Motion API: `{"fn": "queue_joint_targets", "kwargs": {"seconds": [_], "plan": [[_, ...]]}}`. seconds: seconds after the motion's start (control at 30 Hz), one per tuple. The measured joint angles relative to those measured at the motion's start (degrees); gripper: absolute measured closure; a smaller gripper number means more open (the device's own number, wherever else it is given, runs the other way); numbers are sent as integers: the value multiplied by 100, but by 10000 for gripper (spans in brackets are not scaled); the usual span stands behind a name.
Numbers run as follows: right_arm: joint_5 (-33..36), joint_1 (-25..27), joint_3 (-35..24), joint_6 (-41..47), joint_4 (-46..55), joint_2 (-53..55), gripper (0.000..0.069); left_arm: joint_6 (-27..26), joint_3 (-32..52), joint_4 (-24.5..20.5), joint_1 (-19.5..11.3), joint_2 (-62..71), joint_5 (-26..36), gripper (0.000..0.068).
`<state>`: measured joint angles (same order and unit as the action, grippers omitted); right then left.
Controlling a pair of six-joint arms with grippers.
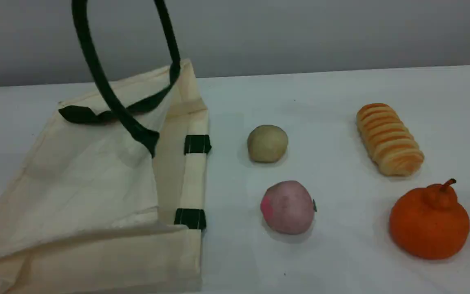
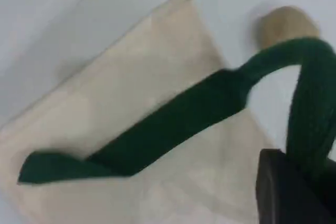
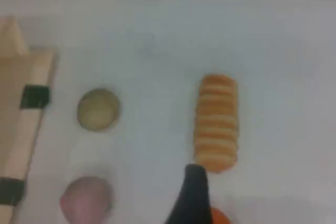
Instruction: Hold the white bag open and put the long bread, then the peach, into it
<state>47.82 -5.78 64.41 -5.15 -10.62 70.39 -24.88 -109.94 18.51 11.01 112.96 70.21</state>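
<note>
The white bag (image 1: 96,196) lies at the table's left with its mouth facing right. One dark green handle (image 1: 96,69) is pulled taut up past the scene view's top edge, lifting the upper side. In the left wrist view my left gripper (image 2: 302,179) is shut on that handle (image 2: 315,103). The other handle (image 1: 84,115) lies slack on the cloth. The long bread (image 1: 389,139) rests at the right rear, and the peach (image 1: 288,207) sits near the bag's mouth. My right gripper (image 3: 193,195) hovers open high above the table, holding nothing.
A beige-green ball (image 1: 267,143) sits behind the peach. An orange stemmed fruit (image 1: 430,222) stands at the front right, in front of the bread. White tabletop runs between the bag's mouth and the fruits.
</note>
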Motion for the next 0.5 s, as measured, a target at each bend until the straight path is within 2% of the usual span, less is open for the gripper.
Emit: {"fn": "queue_joint_targets", "kwargs": {"seconds": [0.17, 0.5], "plan": [[-6, 0, 0, -12, -130, 539, 105, -171, 0, 140, 0, -350, 0, 590], [298, 0, 0, -609, -600, 1248, 105, -497, 10, 426, 0, -986, -11, 590]]}}
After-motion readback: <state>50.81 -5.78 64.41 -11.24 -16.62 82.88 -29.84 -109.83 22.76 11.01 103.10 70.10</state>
